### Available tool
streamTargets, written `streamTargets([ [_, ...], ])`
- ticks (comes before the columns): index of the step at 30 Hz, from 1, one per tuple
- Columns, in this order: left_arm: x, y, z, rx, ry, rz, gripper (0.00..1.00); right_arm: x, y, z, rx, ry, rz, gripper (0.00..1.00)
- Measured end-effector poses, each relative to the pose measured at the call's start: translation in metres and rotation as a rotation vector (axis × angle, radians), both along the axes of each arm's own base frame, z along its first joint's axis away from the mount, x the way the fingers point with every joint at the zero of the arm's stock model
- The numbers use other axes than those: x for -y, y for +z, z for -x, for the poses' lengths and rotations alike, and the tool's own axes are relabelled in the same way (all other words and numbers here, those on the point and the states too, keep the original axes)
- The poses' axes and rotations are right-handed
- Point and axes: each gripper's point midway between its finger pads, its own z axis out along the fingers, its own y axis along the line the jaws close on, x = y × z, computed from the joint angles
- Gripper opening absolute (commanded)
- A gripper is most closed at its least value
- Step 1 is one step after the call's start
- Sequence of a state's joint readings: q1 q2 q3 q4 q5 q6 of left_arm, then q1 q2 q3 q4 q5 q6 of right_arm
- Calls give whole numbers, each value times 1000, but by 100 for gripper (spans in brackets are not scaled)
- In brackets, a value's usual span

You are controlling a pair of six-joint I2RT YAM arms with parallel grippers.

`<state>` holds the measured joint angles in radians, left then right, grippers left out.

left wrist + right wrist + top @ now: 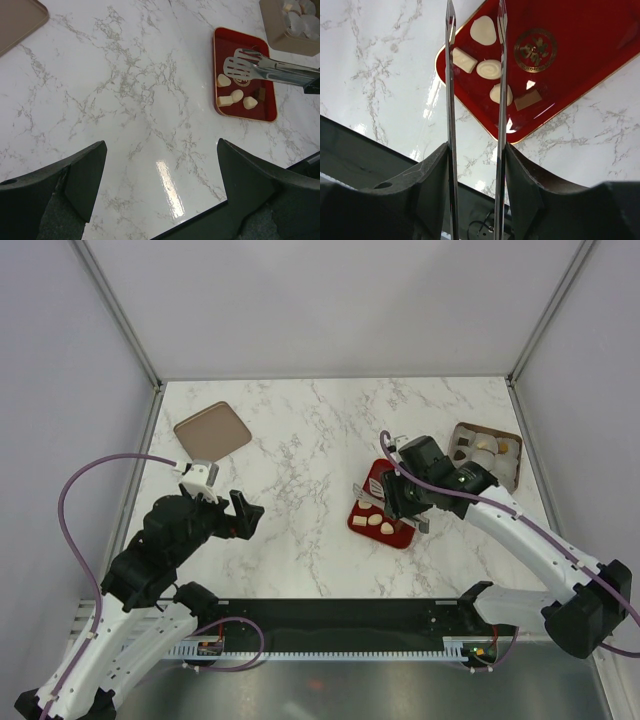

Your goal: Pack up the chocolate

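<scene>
We note our right gripper [475, 160] clamped on metal tongs [451, 90] above the red tray [590, 45] of chocolate [489, 69], while our left gripper [161, 147] hangs spread wide over the marble table [125, 100].

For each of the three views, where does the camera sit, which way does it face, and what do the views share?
Top external: above and behind the bases, facing down on the table; left arm and right arm show.
Left wrist: on the left arm, facing across toward the red tray; open left gripper below.
Right wrist: above the tray, facing down along the tongs; right gripper clamps them.
Shared: all three show the tray and cream chocolate.
</scene>
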<state>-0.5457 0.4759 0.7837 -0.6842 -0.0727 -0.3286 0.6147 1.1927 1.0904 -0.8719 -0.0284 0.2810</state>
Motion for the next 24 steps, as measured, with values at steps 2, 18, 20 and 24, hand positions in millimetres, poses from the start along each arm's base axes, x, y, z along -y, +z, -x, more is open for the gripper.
streamTargets([
  [2,0,0,0,0,0,0,100,2,-5,4,-15,3,12,54],
  [18,0,0,0,0,0,0,100,7,-27,18,-65,21,35,55],
  [20,0,0,0,0,0,0,100,7,-30,19,-71,25,38,56],
  [24,0,0,0,0,0,0,100,6,-35,16,-81,30,50,56],
])
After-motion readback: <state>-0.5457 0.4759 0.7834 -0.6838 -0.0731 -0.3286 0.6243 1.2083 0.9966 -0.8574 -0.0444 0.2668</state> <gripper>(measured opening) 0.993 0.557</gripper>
